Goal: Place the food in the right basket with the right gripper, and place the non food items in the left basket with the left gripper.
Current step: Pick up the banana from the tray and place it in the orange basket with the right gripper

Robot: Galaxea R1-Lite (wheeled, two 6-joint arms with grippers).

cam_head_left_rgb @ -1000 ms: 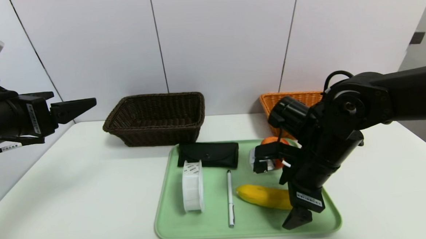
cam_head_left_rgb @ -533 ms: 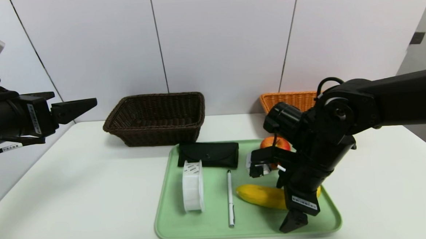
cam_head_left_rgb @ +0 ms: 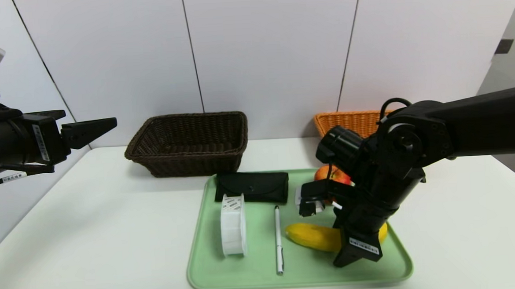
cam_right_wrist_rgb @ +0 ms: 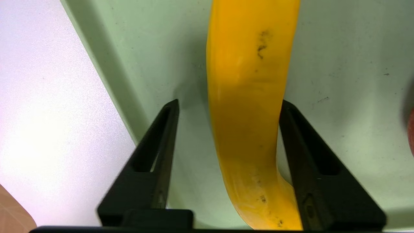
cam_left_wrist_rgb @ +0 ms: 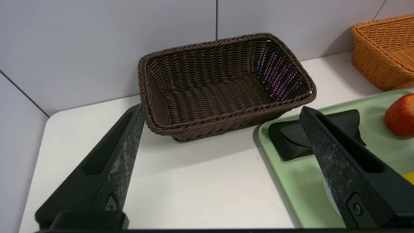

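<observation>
Right gripper [cam_right_wrist_rgb: 228, 106] straddles the banana [cam_right_wrist_rgb: 247, 97] lying on the green tray [cam_head_left_rgb: 255, 276], jaws partly closed, one touching, one still clear; no firm grip yet. It points down to pinch across the fruit. Left gripper [cam_left_wrist_rgb: 223, 113] hangs parked wide open beside the dark basket [cam_left_wrist_rgb: 223, 87].

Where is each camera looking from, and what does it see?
Head: up high, looking down at the tray; both arms show.
Left wrist: behind the open left gripper, facing the dark basket.
Right wrist: above the right gripper, its fingers either side of the banana.
All three show the tray.
</observation>
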